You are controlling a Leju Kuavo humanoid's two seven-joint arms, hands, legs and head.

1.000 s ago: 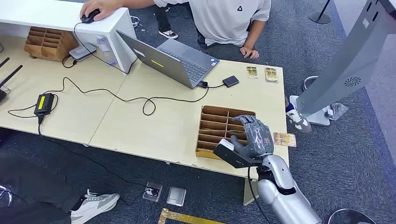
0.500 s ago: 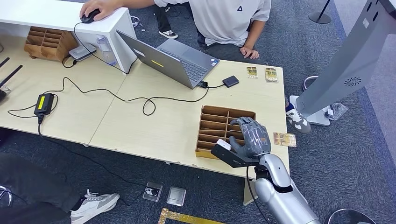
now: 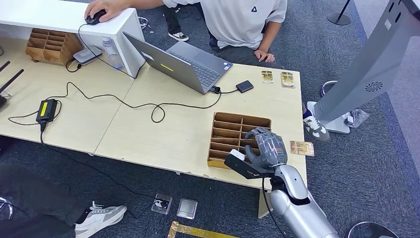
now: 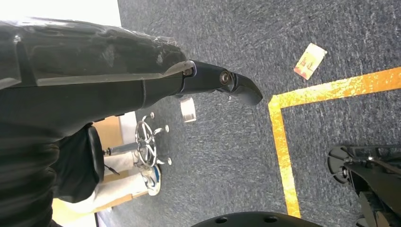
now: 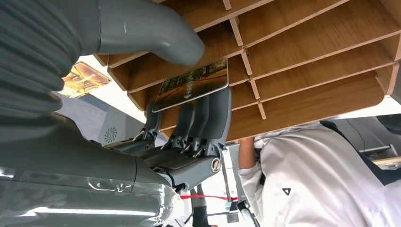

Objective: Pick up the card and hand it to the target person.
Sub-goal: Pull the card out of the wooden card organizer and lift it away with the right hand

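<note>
My right hand (image 3: 266, 148) sits over the near right corner of the wooden rack (image 3: 233, 130) on the table (image 3: 163, 134). In the right wrist view, my fingers (image 5: 208, 111) lie under the card (image 5: 191, 84) and my thumb (image 5: 156, 26) curves above it. The card rests on the fingertips, at the mouth of one of the rack's slots. I cannot tell for sure whether the thumb is pressing it yet; there seems to be a sliver of space between the thumb and the card face, so I judge the grasp as nearly closed but not proven.

To do this step well, I should bring the thumb down flat onto the middle of the card so it is pinched against the fingers, not just balanced. Then I should draw it straight out along the slot, keeping it level with the dividers, because a tilt could catch its edge on the thin wooden walls. Only after it clears the rack should I lift and turn toward the person in the white shirt (image 3: 242, 20) seated across the table.

My left hand (image 4: 142, 80) hangs over the carpet with its visible finger held out nearly straight and nothing in it.

The rack's other slots look empty from the head view, though my hand covers the nearest ones. Another rack (image 3: 49, 45) stands at the far left; its contents are too small to make out.
</note>
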